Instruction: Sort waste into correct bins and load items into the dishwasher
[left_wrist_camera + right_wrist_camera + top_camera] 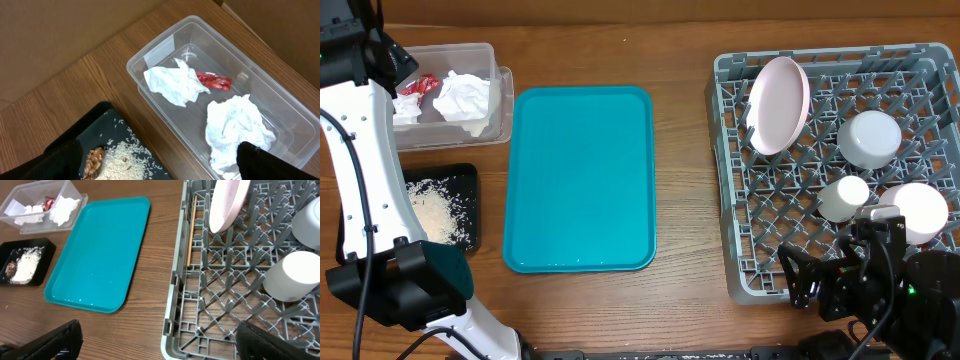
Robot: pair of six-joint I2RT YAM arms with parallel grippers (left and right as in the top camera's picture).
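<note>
The clear tub (502,90) at the back left holds two crumpled white napkins (175,85) (235,125) and a red wrapper (215,81). Just in front of it, the black tray (468,180) holds rice (130,160) and a brown food bit (94,159). My left gripper (160,165) hangs open above the gap between these two bins and holds nothing. On the right, the grey dish rack (740,200) carries the pink plate (778,105) on edge, two whitish bowls (869,138) (918,210) and a white cup (842,197). My right gripper (798,283) is open and empty over the rack's near left corner (172,340).
The big teal tray (580,180) lies bare in the middle of the wooden table, between the bins and the rack. A thin brown stick (191,230) lies along the rack's left wall. My white left arm (365,170) runs along the table's left edge.
</note>
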